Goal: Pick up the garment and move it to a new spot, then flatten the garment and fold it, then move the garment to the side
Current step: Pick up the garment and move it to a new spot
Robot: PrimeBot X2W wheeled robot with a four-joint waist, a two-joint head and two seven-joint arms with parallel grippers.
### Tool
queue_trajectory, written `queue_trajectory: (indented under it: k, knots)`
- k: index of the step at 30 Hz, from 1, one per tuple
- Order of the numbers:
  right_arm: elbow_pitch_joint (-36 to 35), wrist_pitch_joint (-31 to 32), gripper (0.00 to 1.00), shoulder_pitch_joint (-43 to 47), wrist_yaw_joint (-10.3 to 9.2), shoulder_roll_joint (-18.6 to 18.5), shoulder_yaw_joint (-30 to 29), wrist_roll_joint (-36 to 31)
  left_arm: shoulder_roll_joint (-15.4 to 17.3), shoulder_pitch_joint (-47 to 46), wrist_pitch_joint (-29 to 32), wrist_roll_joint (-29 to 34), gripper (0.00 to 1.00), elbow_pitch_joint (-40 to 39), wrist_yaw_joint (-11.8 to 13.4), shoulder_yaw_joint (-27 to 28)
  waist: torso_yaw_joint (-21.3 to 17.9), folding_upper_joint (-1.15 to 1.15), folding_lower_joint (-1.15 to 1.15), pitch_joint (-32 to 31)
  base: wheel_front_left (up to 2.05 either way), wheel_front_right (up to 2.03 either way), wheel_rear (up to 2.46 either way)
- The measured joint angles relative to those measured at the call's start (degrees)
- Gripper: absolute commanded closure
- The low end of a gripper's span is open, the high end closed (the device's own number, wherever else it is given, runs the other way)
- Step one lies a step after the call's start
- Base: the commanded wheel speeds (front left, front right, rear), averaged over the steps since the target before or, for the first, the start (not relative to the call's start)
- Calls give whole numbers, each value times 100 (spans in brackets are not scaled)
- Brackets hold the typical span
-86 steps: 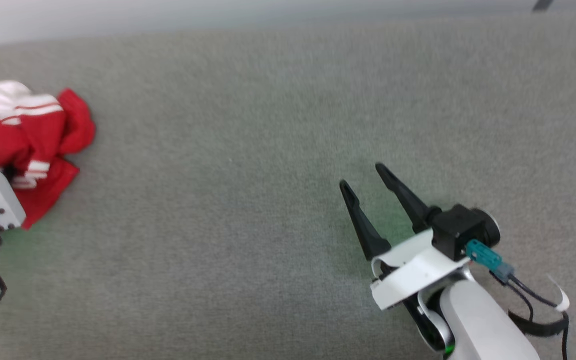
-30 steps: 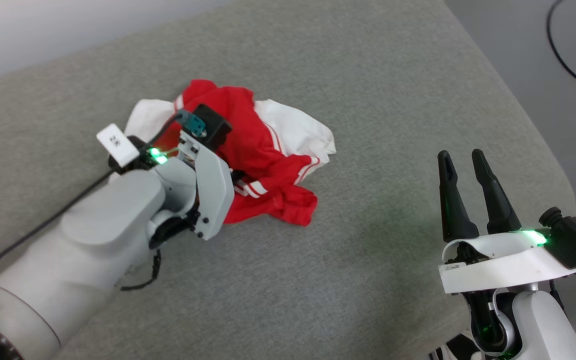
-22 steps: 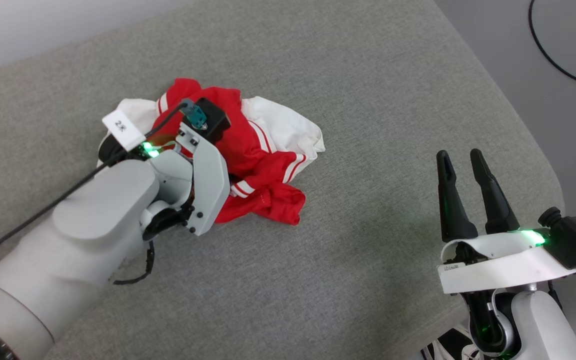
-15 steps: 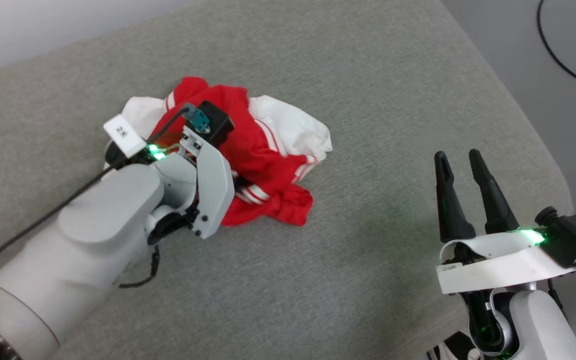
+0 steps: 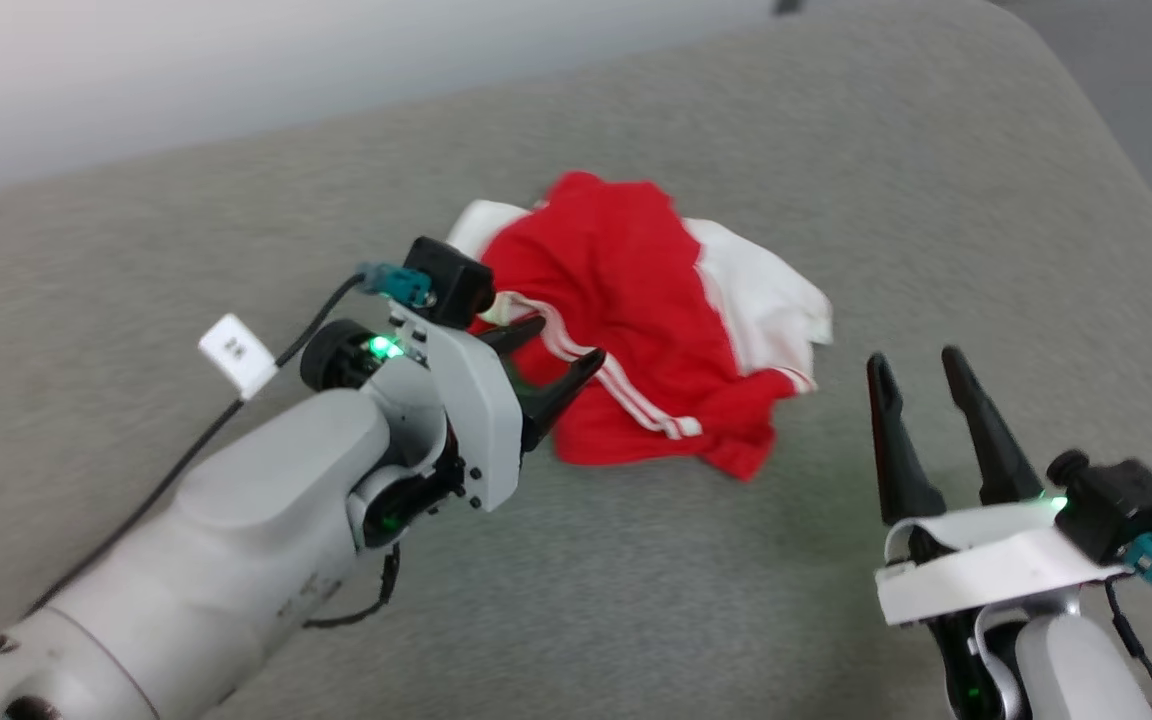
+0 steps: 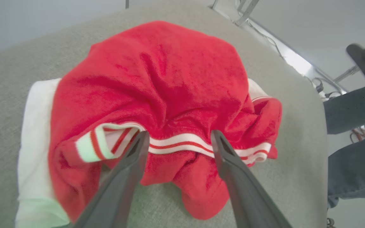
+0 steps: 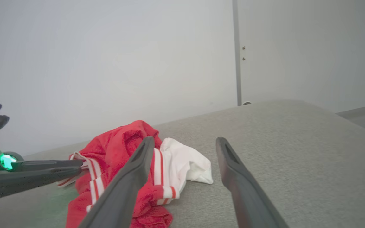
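Fingers of the left gripper [image 5: 571,338] stand spread wide, pointing toward the right of the head view, with their tips over the left edge of the garment [image 5: 636,300]. In the left wrist view the two dark fingers rise from the bottom edge of the left gripper [image 6: 180,133], and both tips end at a white-and-red striped band that runs across the gap between them. No cloth is pinched between them, and whether the tips touch the fabric cannot be told.

The garment [image 6: 169,79] lies crumpled in a heap, mostly red, with white cloth showing at its left side in that view. In the head view it sits just above the centre of the frame, with a white part on its right. It rests on a grey fabric surface [image 5: 836,150].

The right gripper [image 5: 913,357] is at the lower right of the head view, fingers parted and pointing up the frame, holding nothing. It is apart from the garment, whose lower right hem lies near its left finger. In the right wrist view the right gripper [image 7: 185,139] frames the garment [image 7: 116,148] at lower centre-left, and the left gripper [image 7: 80,167] reaches in from the left edge.

A green light [image 5: 379,346] glows on the left wrist, and a white tag [image 5: 233,352] hangs on its cable.
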Motion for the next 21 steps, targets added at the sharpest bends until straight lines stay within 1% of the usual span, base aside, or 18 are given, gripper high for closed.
queue_trajectory:
  k: [5, 8, 10, 14, 17, 19, 21]
  knots:
    - [158, 0, 0, 181, -1, -2, -78, -192, 108, 445, -723, -330, 0, -137, 0, 159, 562, 0, 0, -269, 0, 0, 0]
    - [258, 0, 0, 294, 0, 1, -119, -355, 203, 907, -1152, -483, 0, 4, 0, 233, 892, 0, 0, -429, 0, 0, 0]
    - [331, 0, 0, 420, 0, -24, -169, -468, 197, 1266, -1366, -709, 0, 142, 0, 334, 1108, 0, 0, -535, 0, 0, 0]
    - [464, 0, 0, 795, 0, -154, -380, -538, 65, 1881, -1591, -913, 0, 447, 0, 480, 1535, 0, 0, -750, 0, 0, 0]
    - [509, 0, 0, 1078, -1, -229, -515, -545, 7, 2218, -1661, -907, 0, 544, 0, 578, 1847, 0, 0, -912, 0, 0, 0]
    - [501, 0, 0, 1223, 0, -257, -577, -545, 40, 2404, -1681, -911, 0, 552, 0, 769, 2043, 0, 0, -1020, 0, 0, 0]
    - [466, 0, 0, 1365, 0, -258, -657, -536, 93, 2572, -1689, -803, 0, 544, 0, 1129, 2223, 0, 0, -1130, 0, 0, 0]
